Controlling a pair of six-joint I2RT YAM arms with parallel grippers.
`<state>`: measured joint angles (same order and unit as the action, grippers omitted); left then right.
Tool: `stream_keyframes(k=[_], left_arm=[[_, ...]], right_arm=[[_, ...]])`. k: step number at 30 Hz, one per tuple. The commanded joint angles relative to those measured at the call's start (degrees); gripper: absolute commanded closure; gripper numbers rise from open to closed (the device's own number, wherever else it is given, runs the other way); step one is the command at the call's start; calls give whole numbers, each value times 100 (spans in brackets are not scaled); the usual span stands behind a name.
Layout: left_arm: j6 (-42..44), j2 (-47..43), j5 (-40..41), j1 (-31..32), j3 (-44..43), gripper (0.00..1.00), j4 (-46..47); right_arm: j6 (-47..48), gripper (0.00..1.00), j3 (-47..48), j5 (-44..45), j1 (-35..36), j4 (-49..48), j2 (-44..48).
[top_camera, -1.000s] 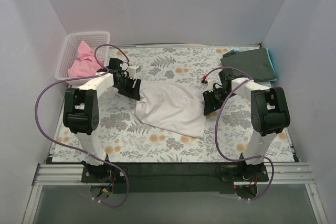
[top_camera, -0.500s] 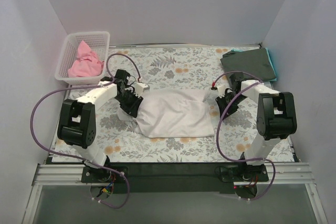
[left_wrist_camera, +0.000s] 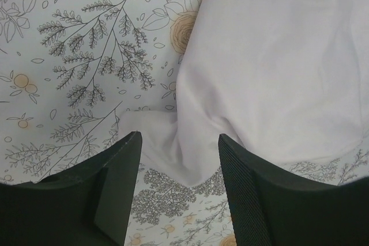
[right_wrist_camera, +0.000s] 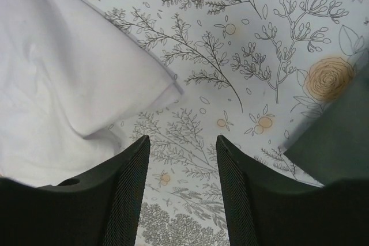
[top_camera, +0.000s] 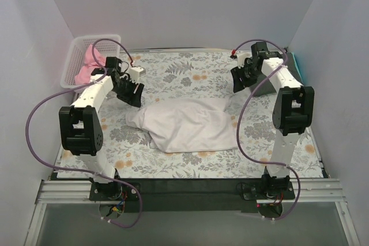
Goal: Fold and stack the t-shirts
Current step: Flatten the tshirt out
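Observation:
The large white t-shirt (top_camera: 187,122) lies loose and rumpled in the middle of the table. My left gripper (top_camera: 131,89) hovers open above its left end; in the left wrist view the shirt (left_wrist_camera: 277,56) fills the upper right and my gripper (left_wrist_camera: 179,200) is empty. My right gripper (top_camera: 239,79) is open and empty beyond the shirt's right end, where the right wrist view shows the shirt's corner (right_wrist_camera: 57,73). The dark grey-green t-shirt (top_camera: 266,86) lies at the back right, mostly behind my right arm, and shows in the right wrist view (right_wrist_camera: 340,131). A teal edge (top_camera: 298,63) shows beside it. The pink t-shirt (top_camera: 90,64) sits in the basket.
The white lattice basket (top_camera: 78,47) stands at the back left corner. The floral table cloth (top_camera: 190,73) covers the table. White walls close in the left, back and right sides. Purple cables loop off both arms.
Both grippers have let go of the white shirt and lifted back toward the far side. The shirt now lies loose and rumpled.

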<state>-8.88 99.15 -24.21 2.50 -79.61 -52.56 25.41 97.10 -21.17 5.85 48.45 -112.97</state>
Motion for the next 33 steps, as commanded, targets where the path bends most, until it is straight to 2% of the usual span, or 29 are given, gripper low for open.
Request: stream_keyframes(k=[1, 6, 13, 20, 23, 24, 25, 27, 31, 33], left_arm=[[-245, 165, 285, 66, 34, 47, 298], [-395, 508, 547, 66, 86, 47, 439], [-491, 728, 768, 75, 289, 47, 580], [-649, 956, 716, 259, 491, 48, 615], [-807, 1132, 567, 312, 403, 60, 624], [-904, 1176, 523, 312, 237, 65, 632], [-1035, 1211, 505, 312, 123, 79, 641], [-1115, 1343, 487, 277, -211, 98, 624], [-1265, 1501, 241, 67, -1587, 100, 527], [-1291, 1493, 110, -39, -2003, 100, 553]], right_arm=[[-194, 52, 457, -19, 127, 200, -567], [-168, 47, 687, -19, 329, 174, -1024], [-185, 46, 784, 16, 593, 130, -1377], [-10, 53, 337, -142, 742, 156, -1377], [183, 78, 143, -63, 734, 192, -1290], [236, 91, 151, 15, 725, 209, -1263], [289, 99, 230, 42, 699, 218, -1237], [412, 99, 440, 104, 620, 262, -1140], [605, 99, 1266, 201, 287, 437, -1035], [710, 99, 1776, 227, 180, 517, -929]])
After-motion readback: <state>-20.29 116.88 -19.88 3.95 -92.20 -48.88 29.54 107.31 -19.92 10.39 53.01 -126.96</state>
